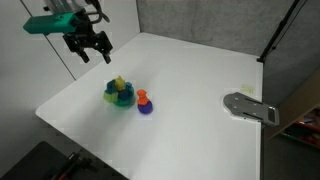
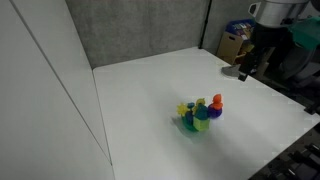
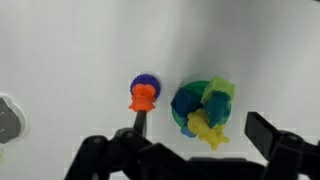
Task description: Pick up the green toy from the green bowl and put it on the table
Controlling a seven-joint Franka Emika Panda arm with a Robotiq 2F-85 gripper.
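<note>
The green bowl (image 3: pixel 177 117) sits on the white table (image 3: pixel 80 50) and holds several small toys. The teal-green toy (image 3: pixel 217 106) lies in it beside a yellow toy (image 3: pixel 205 128) and a blue piece (image 3: pixel 185 101). The bowl also shows in both exterior views (image 1: pixel 119 99) (image 2: pixel 196 121). My gripper (image 3: pixel 200 140) is open and empty. It hangs high above the table, with its fingers framing the bowl in the wrist view. In the exterior views the gripper (image 1: pixel 88 47) (image 2: pixel 247 68) is well apart from the bowl.
An orange-and-purple toy (image 3: pixel 143 94) (image 1: pixel 144 102) stands on the table right beside the bowl. A grey flat metal plate (image 1: pixel 250 107) (image 3: pixel 8 118) lies near a table edge. Grey walls stand behind the table.
</note>
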